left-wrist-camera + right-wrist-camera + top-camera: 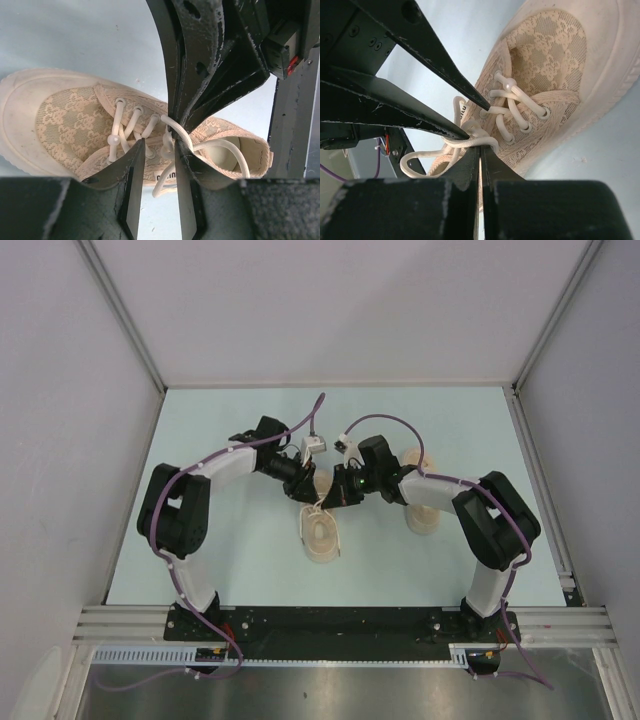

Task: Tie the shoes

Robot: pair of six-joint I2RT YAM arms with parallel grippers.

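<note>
One beige lace-pattern shoe [320, 536] lies on the pale blue table between both arms. It also shows in the left wrist view [65, 120] and the right wrist view [555, 55]. Its off-white lace [415, 161] runs loosely over the opening [235, 150]. My right gripper [481, 146] is shut, pinching a strand of the lace at the top eyelets [336, 498]. My left gripper [159, 144] is open, its fingers astride the lace crossing, and holds nothing [305, 490]. The second shoe [422, 520] lies to the right, mostly under my right arm.
The table [230, 560] is walled by white panels at the back and both sides. A metal rail [340, 622] with the arm bases runs along the near edge. Purple cables loop over both arms.
</note>
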